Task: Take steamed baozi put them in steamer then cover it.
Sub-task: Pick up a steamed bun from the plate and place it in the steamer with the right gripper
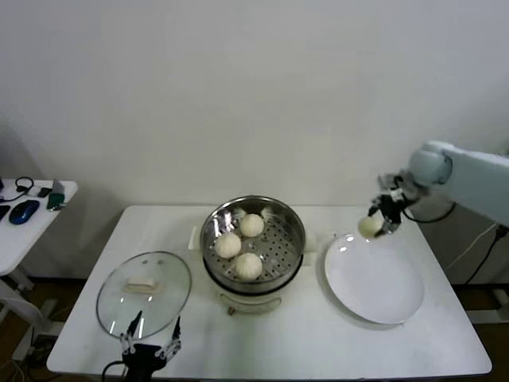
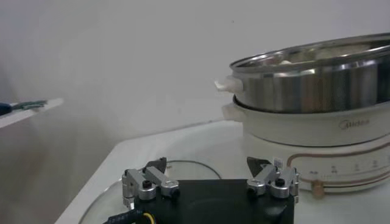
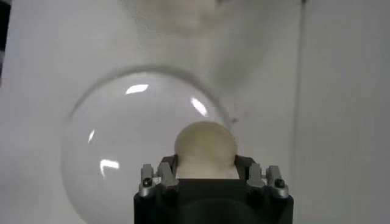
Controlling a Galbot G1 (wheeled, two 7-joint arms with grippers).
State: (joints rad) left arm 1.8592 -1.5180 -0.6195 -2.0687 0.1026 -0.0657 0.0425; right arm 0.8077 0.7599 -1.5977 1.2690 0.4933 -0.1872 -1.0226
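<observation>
While the steamer stands uncovered at the middle of the tabletop, the left gripper waits nearest the robot, forward-left of the steamer at the tabletop's front edge, its jaws spread wide and empty. Just beyond it, left of the steamer, lies the cover, handle up, evidently set aside so the pot stays accessible for loading. Three steamed baozi already rest on the perforated tray inside the steamer. Right of the steamer sits a white plate, now bare. Above the plate's far rim, the right gripper pinches the fourth baozi, lifted clear, presumably for transfer to the steamer.
</observation>
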